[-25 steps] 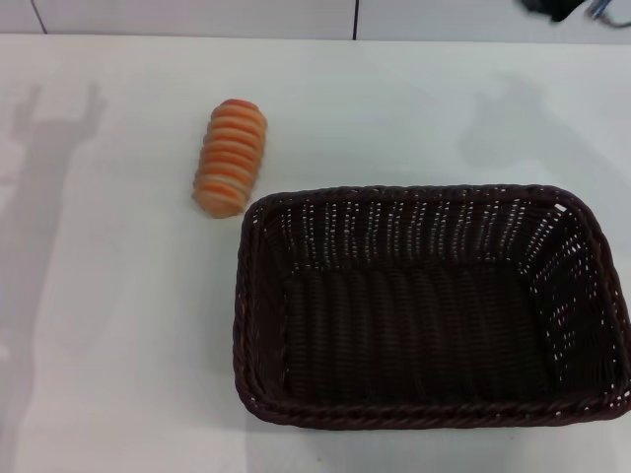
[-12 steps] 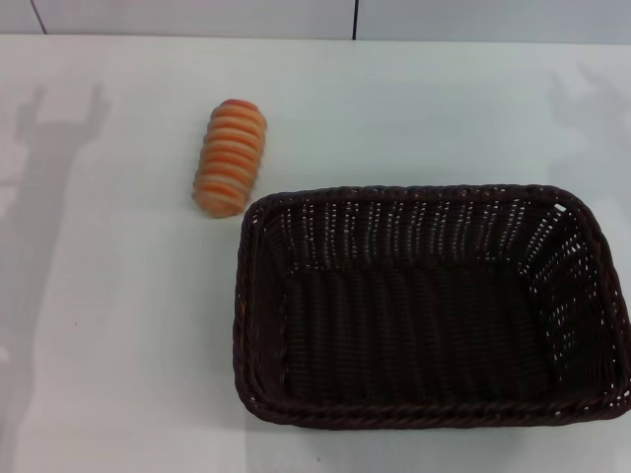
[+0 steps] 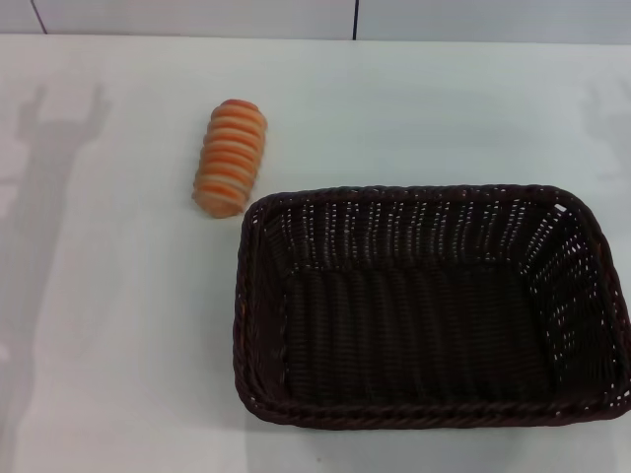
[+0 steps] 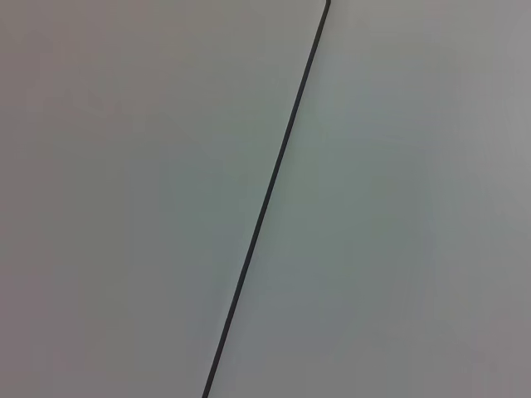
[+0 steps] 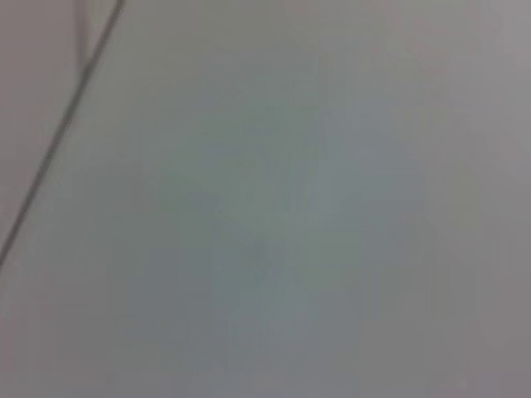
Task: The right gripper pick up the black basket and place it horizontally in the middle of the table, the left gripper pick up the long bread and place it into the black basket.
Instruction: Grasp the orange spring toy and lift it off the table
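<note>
1. Wicker fills the lower right of the head view: the black basket (image 3: 429, 305) sits flat on the table (image 3: 118, 325), long side running across the frame, open side up. Its right edge reaches the frame's right border and its near rim lies close to the bottom border.
2. Inside the basket only its own dark woven floor shows, with sloping openwork sides and a thick braided rim all round.
3. Up and to the left of the basket, the long bread (image 3: 230, 158) lies on the table, outside the basket. It is tan with orange crosswise ridges, and its length runs from near to far with a slight tilt to the right.
4. The loaf's near end sits just beside the basket's far left corner; whether the two touch cannot be told.
5. At the far left of the frame a grey shadow with two upright prongs falls across the table.
6. Along the top of the frame, a pale wall with thin dark seams stands past the table's far edge.
7. Neither gripper appears in any view, but the left one is open; how far the right one's fingers are parted cannot be told, and no held thing is seen. Both wrist views show only a pale flat surface crossed by a dark slanting line.
</note>
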Available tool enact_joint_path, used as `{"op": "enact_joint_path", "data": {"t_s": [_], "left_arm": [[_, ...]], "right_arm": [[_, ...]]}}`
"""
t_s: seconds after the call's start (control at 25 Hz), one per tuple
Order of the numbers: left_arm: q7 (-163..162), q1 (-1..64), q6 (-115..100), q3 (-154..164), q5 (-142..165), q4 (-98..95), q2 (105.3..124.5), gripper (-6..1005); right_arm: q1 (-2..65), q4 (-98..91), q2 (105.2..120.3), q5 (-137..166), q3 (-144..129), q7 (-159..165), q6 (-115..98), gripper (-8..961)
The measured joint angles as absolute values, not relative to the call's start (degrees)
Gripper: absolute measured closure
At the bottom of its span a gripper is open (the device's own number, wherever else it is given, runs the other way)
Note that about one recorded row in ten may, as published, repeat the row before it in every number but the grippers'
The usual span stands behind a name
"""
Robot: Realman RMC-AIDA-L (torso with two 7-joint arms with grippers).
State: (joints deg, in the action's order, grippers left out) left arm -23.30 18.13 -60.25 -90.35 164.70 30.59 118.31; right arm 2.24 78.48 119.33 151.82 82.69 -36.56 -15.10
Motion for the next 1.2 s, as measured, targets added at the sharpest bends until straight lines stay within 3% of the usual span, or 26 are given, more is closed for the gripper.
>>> {"op": "enact_joint_path", "data": {"t_s": [0.4, 0.76, 1.2], "left_arm": [[-23.4, 13.54, -54.52, -86.36, 164.96, 41.49, 118.1, 231], [-21.4, 6.15, -24.59, -82.01, 165.51, 69.05, 117.44, 234], [-13.95, 8.8, 15.29, -81.9, 165.47, 89.87, 117.92, 237]], "right_arm": [[2.49, 56.18, 119.17, 151.26, 77.64, -22.94, -47.47, 520], [9.38, 36.04, 119.3, 146.24, 78.12, -19.57, -63.56, 519], [14.51, 25.49, 119.31, 143.15, 78.1, -15.74, -67.8, 519]]}}
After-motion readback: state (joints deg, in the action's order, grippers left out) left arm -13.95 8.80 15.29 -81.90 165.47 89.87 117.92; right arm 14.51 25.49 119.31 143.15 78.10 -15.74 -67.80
